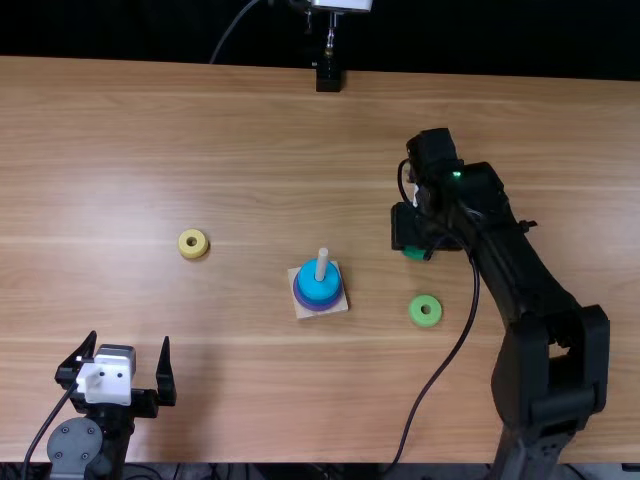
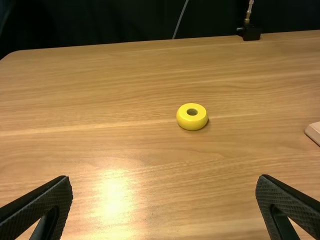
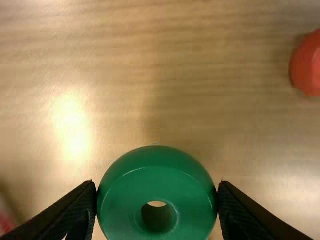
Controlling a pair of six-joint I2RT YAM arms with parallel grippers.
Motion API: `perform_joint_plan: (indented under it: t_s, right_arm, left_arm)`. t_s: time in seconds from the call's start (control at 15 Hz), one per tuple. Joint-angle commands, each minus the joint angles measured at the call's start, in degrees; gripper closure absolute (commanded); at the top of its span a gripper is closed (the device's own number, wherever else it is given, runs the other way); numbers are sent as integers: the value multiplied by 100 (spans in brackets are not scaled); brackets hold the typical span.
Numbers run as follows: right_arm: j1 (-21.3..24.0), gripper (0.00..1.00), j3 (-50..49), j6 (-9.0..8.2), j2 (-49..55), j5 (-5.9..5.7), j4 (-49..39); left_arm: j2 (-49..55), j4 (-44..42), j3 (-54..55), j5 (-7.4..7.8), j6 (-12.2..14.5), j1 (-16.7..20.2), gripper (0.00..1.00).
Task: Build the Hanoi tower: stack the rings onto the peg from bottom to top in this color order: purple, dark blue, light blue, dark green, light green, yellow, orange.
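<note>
Closest to the near edge, on the left, is the left gripper [image 1: 130,340]; its two fingers stand wide apart, and there is no thing between them. The right arm [image 1: 550,360] comes from the near edge, on the right side, and reaches toward the far part of the table [image 1: 240,400].

A little farther than the left gripper, to the right of the middle, the light green ring [image 1: 425,317] lies flat on the table. Around the middle is the square wooden base [image 1: 306,311] with its upright peg [image 1: 321,262]. The light blue ring [image 1: 318,292] is around the peg, and below it the edge of the purple ring [image 1: 336,303] can be seen.

Farther, on the right, is the right gripper [image 1: 408,225]. In the right wrist view its fingers [image 3: 88,200] hold the dark green ring [image 3: 157,182], one finger touching each side. A red-orange ring [image 3: 306,65] is on the table, apart from the dark green one; its full shape is cut by the view's edge.

At about the same depth, but well to the left, lies the yellow ring [image 1: 186,244]. At the far edge, near the middle, is a small black stand [image 1: 328,77].
</note>
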State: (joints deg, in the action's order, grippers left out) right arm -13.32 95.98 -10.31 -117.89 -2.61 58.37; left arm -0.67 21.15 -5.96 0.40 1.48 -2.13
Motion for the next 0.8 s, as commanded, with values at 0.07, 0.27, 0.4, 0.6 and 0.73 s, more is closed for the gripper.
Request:
perform_joint_plan:
  t_s: [0.07,0.27,0.4,0.6,0.73]
  right_arm:
    - [-223,100,597,187,539,-55,508]
    - [-557,100,1124,197,741,-55,1067]
    - [-839,100,1441,208,925,-45,1383]
    - [-1111,100,1977,208,960,-34,1869]
    - [-1331,100,2276,197,960,-24,2079]
  left_arm:
    - [67,459,596,2,74,37,0]
    - [67,459,596,2,74,37,0]
    - [67,459,596,2,74,37,0]
    - [67,459,596,2,74,37,0]
    - [67,459,596,2,74,37,0]
